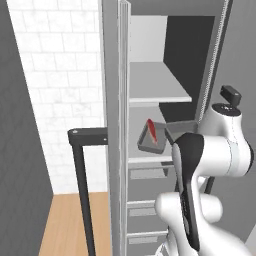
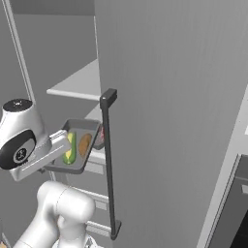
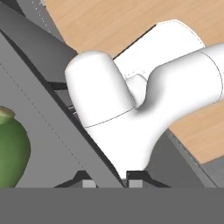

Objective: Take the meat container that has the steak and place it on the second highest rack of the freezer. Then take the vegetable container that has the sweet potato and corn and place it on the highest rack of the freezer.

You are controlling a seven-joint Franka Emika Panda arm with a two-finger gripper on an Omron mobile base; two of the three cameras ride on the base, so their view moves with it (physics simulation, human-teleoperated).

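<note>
Left base view: the freezer [image 1: 150,125] is being seen with its door swung open, and the meat container [image 1: 151,138] with the steak [image 1: 151,131] is lying on the second shelf, flat but turned at an angle. Above it the highest rack [image 1: 157,85] is standing bare. Just to the right, the vegetable container [image 1: 181,131] is being held up at about the level of that second shelf, well below the top one.

In the right base view the vegetable container [image 2: 72,145] is being carried with the corn [image 2: 70,147] and the sweet potato [image 2: 85,144] lying side by side inside it, close to the black bar handle [image 2: 109,164].

In the hand view the end effector [image 3: 110,181] is being kept narrowed on the wall of the tray [image 3: 48,127], pinching it at one edge.

Several risks are being judged from this. With the tray gripped by a single edge, it could be tipped and the round corn rolled out. If the tray is being lifted too little, its far rim could be caught under the top shelf's front edge. A sideways swing could also have the meat tray knocked further askew, or the door handle struck.
</note>
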